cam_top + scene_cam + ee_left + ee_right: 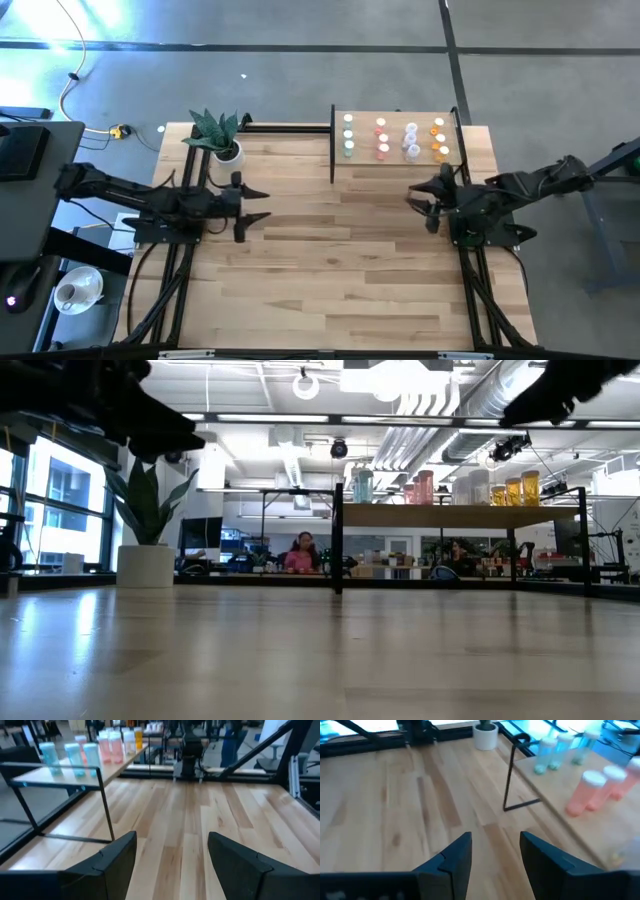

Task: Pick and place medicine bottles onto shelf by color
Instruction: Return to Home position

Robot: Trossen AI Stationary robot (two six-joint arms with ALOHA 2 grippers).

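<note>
The shelf (395, 170), a pale board on black posts, stands at the table's far right. The medicine bottles stand upright on it in rows by color: green (348, 135), red (382, 138), white (411, 140) and orange (439, 140). The low view shows them along the shelf top (460, 515). My left gripper (262, 204) hovers open over the table's left side, pointing right, with nothing between its fingers (172, 855). My right gripper (418, 198) hovers open just in front of the shelf, pointing left, with only bare planks showing in its gap (496, 850).
A leafy plant in a white pot (226, 148) stands at the far left, well to the left of the shelf. Bare planked tabletop (340, 260) fills the middle and near side. People (303, 552) sit in the room beyond the table's far edge.
</note>
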